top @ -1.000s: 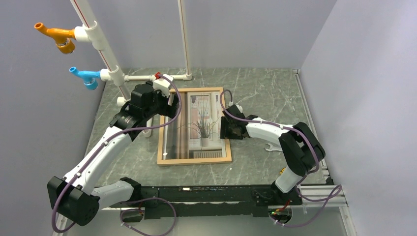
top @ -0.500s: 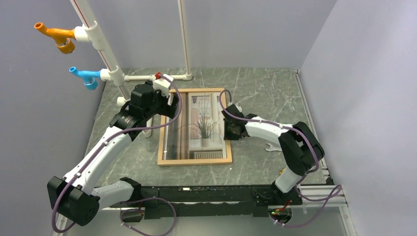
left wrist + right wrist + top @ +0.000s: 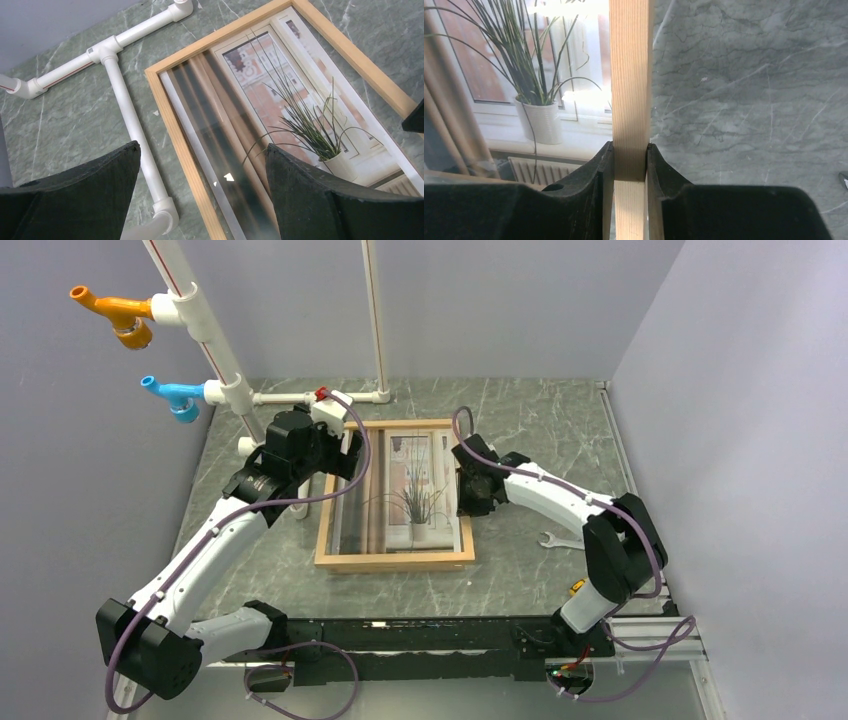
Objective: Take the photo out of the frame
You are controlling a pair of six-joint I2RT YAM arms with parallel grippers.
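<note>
The frame [image 3: 395,562], thin light wood, lies mid-table with the photo [image 3: 415,495] of a spiky potted plant inside it, behind a reflective pane. My right gripper [image 3: 468,490] is shut on the frame's right rail. In the right wrist view the fingers clamp the wooden rail [image 3: 630,75] from both sides at the gripper [image 3: 630,147], with the photo [image 3: 539,65] to the left. My left gripper [image 3: 345,455] hovers open over the frame's left rail [image 3: 175,130], holding nothing. Its jaws [image 3: 202,147] straddle that rail and the edge of the photo [image 3: 280,85].
A white pipe stand [image 3: 225,370] with orange and blue fittings rises at the back left. Its base pipes [image 3: 127,115] lie on the table just left of the frame. A wrench [image 3: 560,540] lies on the table to the right of the frame.
The right gripper has closed onto the frame's right rail. The frame has shifted slightly and its right side looks a little raised. The left arm has not moved.
</note>
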